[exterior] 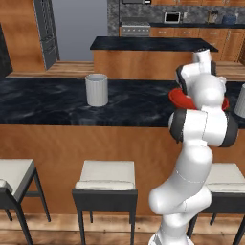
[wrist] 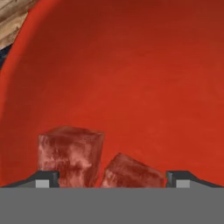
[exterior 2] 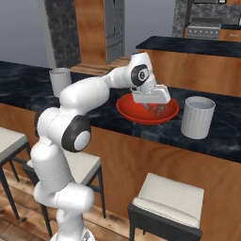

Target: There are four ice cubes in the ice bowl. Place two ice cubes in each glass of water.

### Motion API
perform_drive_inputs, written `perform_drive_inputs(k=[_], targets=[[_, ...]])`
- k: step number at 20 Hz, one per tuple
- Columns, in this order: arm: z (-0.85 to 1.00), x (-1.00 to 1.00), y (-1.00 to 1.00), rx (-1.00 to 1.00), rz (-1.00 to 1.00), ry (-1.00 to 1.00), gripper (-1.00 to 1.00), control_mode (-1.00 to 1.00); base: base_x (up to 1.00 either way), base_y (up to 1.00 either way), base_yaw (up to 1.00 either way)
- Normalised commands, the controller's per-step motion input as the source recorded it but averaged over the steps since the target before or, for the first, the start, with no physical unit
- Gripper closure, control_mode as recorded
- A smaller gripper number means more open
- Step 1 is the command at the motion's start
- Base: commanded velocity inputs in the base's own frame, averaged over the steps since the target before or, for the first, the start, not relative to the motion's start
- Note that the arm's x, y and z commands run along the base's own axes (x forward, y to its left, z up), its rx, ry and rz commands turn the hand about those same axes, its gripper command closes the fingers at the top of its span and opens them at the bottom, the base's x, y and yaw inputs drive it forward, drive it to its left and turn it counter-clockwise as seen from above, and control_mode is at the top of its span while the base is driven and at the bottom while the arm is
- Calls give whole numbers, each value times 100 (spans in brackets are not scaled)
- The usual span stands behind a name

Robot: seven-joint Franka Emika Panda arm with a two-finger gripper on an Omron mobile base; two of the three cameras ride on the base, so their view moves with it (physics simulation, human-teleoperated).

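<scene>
**Two ice cubes sit right between the claw's tips**

Right up close in the hand view, two ice cubes lie on the floor of the ice bowl (wrist: pixel 131 65). That big red bowl (exterior 2: pixel 127 109) sits on the dark counter (exterior: pixel 48 103), and the white arm (exterior 2: pixel 84 101) reaches over it from the robot's side. The claw (exterior 2: pixel 156 109) hangs low inside the bowl.

One glass of water (exterior 2: pixel 197 117) stands just beside the bowl, to its right in the right base view. The other glass (exterior: pixel 96 89) stands well apart, far along the counter to the left.

Now the small things. The bigger-looking ice cube (wrist: pixel 70 157) sits flat, close to the left fingertip (wrist: pixel 41 179). The second ice cube (wrist: pixel 131 173) is tipped over at a slant and lies nearer the right fingertip (wrist: pixel 183 178). Both cubes are in the gap between the two tips, so the claw is open wide and has hold of nothing yet. I cannot tell if either tip touches a cube.

This matters most for the coming move: both cubes are in the gap at once. If the claw squeezes now, it may pinch two, or push one away. My guess is it should slide a little toward one cube first, then close. Where the other two cubes are, I cannot tell.
</scene>
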Motion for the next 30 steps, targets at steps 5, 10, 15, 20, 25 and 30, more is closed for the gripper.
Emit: perform_drive_inputs(k=[5,10,15,20,25,30], targets=[[-7,9,39,14,-19,1,-100,-100,0,0,0],[-25,55,10,9,-2,-9,-100,-100,0,0,0],[-56,4,-11,3,-1,-10,-100,-100,0,0,0],[-46,0,-21,2,-7,-9,-100,-100,0,0,0],[-46,0,0,1,-6,-14,-100,-100,0,0,0],[-63,10,0,0,-5,-12,100,-100,0,0,0]])
